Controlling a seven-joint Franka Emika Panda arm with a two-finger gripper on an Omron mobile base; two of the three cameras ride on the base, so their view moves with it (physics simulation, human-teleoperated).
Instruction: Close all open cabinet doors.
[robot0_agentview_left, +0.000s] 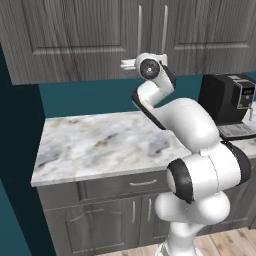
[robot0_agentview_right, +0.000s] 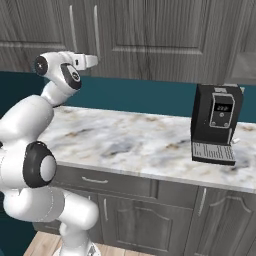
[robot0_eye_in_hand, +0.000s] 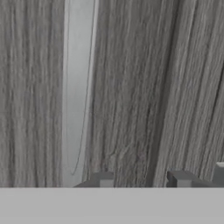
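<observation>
While open, pincer (robot0_eye_in_hand: 142, 179) faces cabinet doors (robot0_eye_in_hand: 131, 87)

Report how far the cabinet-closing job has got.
Done, as far as the base views show: the wall cabinet doors above the marble counter sit flush, none standing ajar. In hand: the claw, open and empty, is right at a door face beside a silver handle. Left: pulling the arm back; doors outside these views can't be judged.

Countertop (robot0_agentview_left: 100, 145) free left; coffee machine (robot0_agentview_right: 216, 122) blocks right side.
</observation>
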